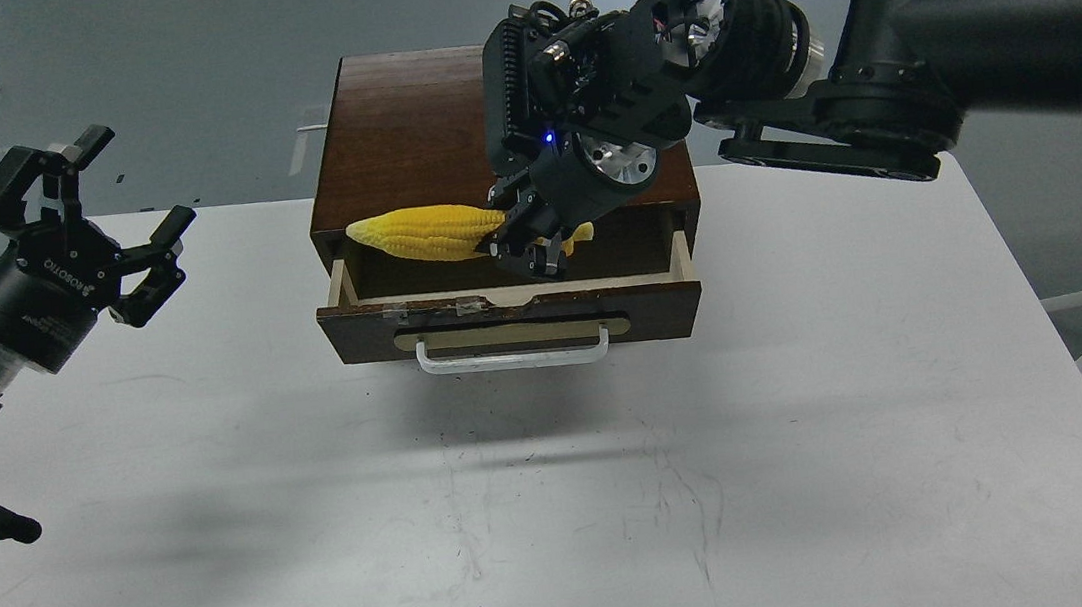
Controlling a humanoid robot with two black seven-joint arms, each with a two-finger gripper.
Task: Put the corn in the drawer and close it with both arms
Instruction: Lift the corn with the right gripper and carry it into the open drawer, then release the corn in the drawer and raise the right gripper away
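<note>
my right gripper [527, 248] is clamped on the corn [428, 233], holding it near its thicker end, with the fingers [512, 238] pinching the cob from both sides. the corn hangs over the open drawer [512, 319], its long axis running almost level from left to right across the view, roughly parallel to the drawer front. its tapered tip points to my left, out to about the drawer's left inner side and up against the lower edge of the dark wooden cabinet [402, 127], while a small bit of yellow pokes out on the right side of my fingers. whether the cob is touching the drawer's inside or floating just above it, i cannot tell. the drawer is pulled out toward me, showing pale inner sides, a chipped and taped top edge on its dark front, and a white handle [512, 352] on a beige plate. my right arm [875, 37] reaches in from the upper right, bent down over the cabinet with a small blue light lit on the wrist. my left gripper [104, 214] is well apart from all this, raised at the left edge of the white table [562, 502], its two fingers spread wide and holding nothing
</note>
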